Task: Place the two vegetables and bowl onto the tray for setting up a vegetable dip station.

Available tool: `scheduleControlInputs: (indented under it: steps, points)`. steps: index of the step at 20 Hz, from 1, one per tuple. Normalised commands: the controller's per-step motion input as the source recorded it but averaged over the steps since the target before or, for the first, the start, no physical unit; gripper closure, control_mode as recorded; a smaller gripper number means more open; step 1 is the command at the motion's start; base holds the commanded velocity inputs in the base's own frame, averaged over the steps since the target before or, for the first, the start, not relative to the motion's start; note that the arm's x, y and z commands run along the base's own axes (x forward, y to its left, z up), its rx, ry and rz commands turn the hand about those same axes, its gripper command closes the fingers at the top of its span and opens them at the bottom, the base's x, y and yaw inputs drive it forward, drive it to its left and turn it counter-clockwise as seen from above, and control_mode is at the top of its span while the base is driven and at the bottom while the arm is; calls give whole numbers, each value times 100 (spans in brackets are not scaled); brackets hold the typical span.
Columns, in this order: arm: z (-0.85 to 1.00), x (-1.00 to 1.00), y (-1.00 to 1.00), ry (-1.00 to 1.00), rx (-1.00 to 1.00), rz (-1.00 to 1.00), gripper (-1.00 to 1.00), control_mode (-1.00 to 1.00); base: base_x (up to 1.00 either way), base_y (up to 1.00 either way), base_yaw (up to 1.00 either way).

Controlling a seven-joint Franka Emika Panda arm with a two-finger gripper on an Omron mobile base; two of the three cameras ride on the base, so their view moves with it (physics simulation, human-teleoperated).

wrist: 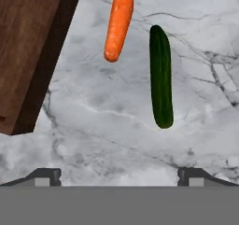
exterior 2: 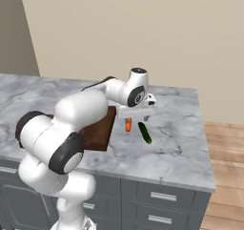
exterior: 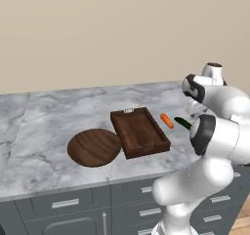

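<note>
Hand view puts my gripper (wrist: 119, 175) wide open and empty above the marble counter (wrist: 116, 135), fingertips (wrist: 46, 175) spread. The carrot (wrist: 118, 23) and cucumber (wrist: 161, 77) lie side by side, apart, just beside the empty tray (wrist: 28, 46); the bowl (exterior: 94, 147) sits at its far side. Both vegetables look light, stiff and round, likely to roll, so I'd pinch each across its middle.

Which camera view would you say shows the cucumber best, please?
The hand view: the cucumber lies whole and large beside the carrot. The right base view shows it small; in the left base view the arm half hides it.
</note>
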Motion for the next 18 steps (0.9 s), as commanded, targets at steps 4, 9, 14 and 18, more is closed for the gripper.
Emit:
scheduleControlInputs:
  steps: [4, 9, 14, 18]
  points:
    - [-50, 51, -3, 0, 0, 0, -100, -100, 0, 0, 0]
    - [-45, 49, -3, 0, 2, 0, -100, -100, 0, 0, 0]
    - [-31, 34, -20, 0, 4, 0, -100, -100, 0, 0, 0]
    - [-33, 25, -27, 0, 2, 0, -100, -100, 0, 0, 0]
